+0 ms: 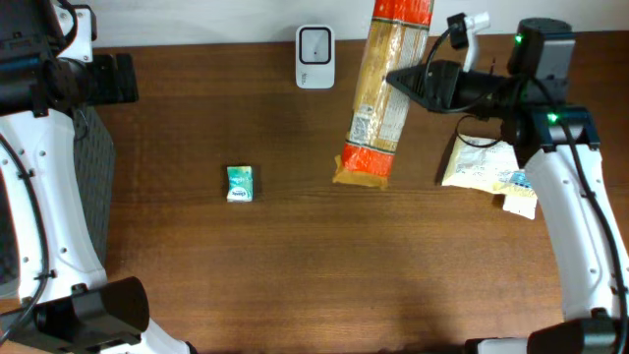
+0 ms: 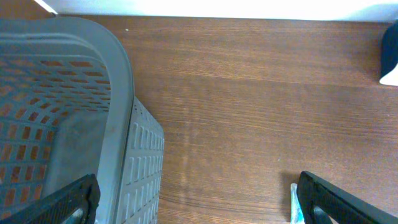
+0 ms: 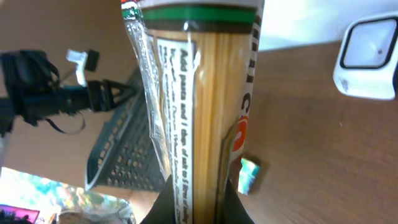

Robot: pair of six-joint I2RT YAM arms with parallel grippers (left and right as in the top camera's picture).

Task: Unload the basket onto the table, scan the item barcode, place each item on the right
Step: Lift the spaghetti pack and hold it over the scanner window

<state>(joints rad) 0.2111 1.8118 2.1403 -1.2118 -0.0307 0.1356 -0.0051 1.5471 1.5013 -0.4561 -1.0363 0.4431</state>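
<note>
Yellow spaghetti packet (image 1: pixel 381 98) is grasped by the right gripper (image 1: pixel 405 81) jaws, near the white scanner (image 1: pixel 314 57); the left gripper (image 2: pixel 198 190) jaws stand wide apart, released.

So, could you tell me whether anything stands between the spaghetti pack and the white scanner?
Nothing visible does: the right pincer holds the spaghetti pack just right of the white scanner, with only bare table between them.
</note>
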